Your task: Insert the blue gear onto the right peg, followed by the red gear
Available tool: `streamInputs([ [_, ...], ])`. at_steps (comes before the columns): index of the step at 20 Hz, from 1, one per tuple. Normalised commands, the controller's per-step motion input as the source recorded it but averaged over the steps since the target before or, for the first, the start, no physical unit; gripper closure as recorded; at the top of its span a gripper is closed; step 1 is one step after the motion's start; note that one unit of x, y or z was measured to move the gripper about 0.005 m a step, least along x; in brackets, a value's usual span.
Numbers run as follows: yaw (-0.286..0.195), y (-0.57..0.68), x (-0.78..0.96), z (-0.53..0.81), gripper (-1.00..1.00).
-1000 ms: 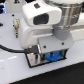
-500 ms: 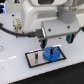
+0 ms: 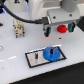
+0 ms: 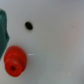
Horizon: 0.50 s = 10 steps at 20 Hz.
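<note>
In the exterior view's lower middle, a grey rectangular plate (image 3: 44, 56) with a black border lies flat on the white smooth table (image 3: 15, 70). On this plate one thin dark pin (image 3: 35, 56) stands free. To its right the blue gear (image 3: 51, 53), a wide flat disc, sits on the plate; the right peg sticks up through it. Further right and higher, the gripper (image 3: 60, 31) hangs with dark fingers (image 3: 48, 32) spread on both sides of the red gear (image 3: 62, 28), a small chunky round piece. If they touch it, I cannot tell. The wrist view shows the red gear (image 4: 15, 59) close, glossy and rounded, beside one dark teal finger (image 4: 3, 27).
</note>
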Motion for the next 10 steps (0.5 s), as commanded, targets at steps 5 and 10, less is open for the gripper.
streamInputs([
  [5, 0.000, 0.41, -0.49, -0.07, -1.00],
  [10, 0.000, 0.48, -0.32, -0.12, -1.00],
])
